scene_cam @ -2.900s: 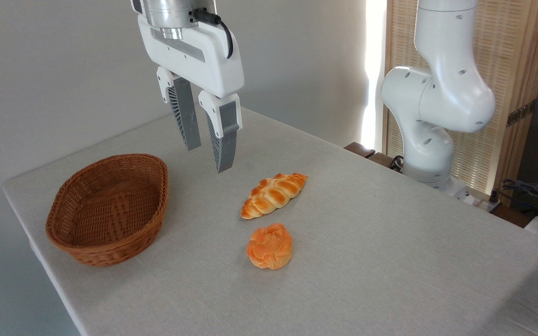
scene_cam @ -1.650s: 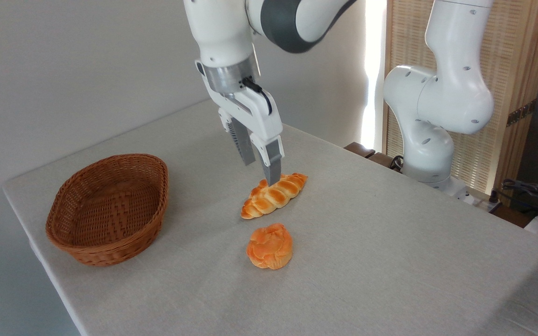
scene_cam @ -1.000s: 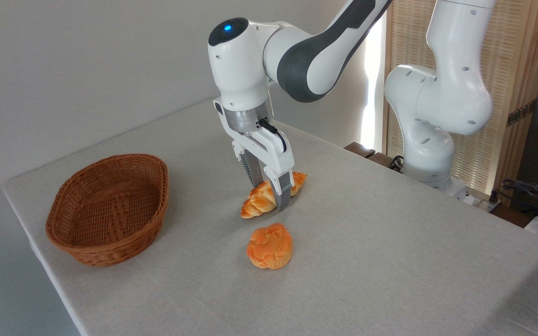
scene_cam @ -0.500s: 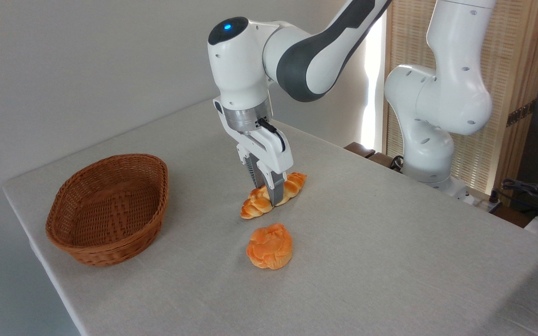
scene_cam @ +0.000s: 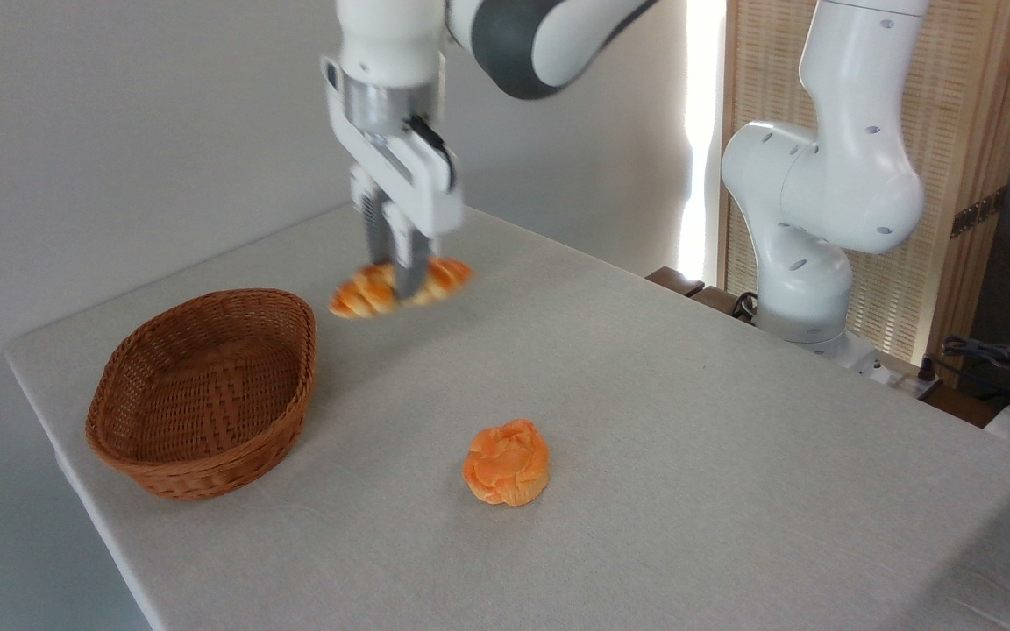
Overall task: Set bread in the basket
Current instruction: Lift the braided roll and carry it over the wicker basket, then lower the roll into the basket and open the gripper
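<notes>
Jaws: my gripper (scene_cam: 400, 282) points straight down, jaws pinched on the middle of the bread — a firm hold across its width.
Bread: the bread (scene_cam: 400, 286) is up in the air, clear of the desk, lying roughly level with both pointed ends sticking out either side of my jaws; it looks a little blurred.
Where it hangs: at about 2 o'clock from the basket, just beside its far right rim, not over the opening.
Basket: the basket (scene_cam: 288, 403) sits near the desk's left edge — brown wicker, open side up, nothing inside that I can see.
Bun: the round orange bun (scene_cam: 507, 462) rests on the desk at about 5 o'clock from my jaws, well apart from them and from the basket.
Desk: the desk (scene_cam: 689, 438) is covered in a pale grey cloth.
Behind: my white arm base (scene_cam: 807, 228) stands at the desk's far right, in front of a slatted screen (scene_cam: 961, 114).
</notes>
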You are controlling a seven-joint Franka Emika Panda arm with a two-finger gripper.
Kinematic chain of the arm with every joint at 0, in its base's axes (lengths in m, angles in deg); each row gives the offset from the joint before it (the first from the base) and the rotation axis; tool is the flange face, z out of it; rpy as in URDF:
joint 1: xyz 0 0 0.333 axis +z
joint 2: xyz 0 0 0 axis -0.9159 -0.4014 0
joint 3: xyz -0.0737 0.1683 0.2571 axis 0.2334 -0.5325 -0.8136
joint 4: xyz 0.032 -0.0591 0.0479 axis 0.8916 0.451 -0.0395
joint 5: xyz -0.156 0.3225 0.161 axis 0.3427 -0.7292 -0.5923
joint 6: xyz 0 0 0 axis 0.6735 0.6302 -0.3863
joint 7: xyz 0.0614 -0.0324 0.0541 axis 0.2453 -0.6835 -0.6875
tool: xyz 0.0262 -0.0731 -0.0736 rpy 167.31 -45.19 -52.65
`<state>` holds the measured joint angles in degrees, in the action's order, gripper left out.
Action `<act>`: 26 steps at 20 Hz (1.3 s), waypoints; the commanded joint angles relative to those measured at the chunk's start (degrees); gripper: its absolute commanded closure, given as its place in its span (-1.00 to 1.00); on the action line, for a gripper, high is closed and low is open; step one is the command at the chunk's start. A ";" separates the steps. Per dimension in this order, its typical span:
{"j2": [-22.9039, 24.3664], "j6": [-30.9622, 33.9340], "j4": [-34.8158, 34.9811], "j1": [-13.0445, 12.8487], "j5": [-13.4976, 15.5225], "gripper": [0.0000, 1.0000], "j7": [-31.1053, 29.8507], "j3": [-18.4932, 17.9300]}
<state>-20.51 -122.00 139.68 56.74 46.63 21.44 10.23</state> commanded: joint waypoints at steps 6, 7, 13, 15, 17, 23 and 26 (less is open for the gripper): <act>-30.04 -6.63 -28.35 -2.89 4.45 0.76 -15.67 6.92; -31.81 -10.48 -28.62 -2.89 4.36 0.58 -18.31 7.89; -33.67 -16.06 -28.10 -2.72 3.21 -0.28 -21.59 9.22; -33.94 -16.14 -28.10 -2.63 3.13 -0.97 -21.15 9.22; -34.29 -16.14 -28.01 -2.63 3.12 -1.00 -20.97 9.22; -34.29 -15.88 -27.92 -2.54 3.12 -1.00 -21.06 9.22; -34.11 -15.97 -28.01 -2.45 3.21 -1.00 -20.97 9.22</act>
<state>-54.67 -138.04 112.16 54.05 50.62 1.51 19.34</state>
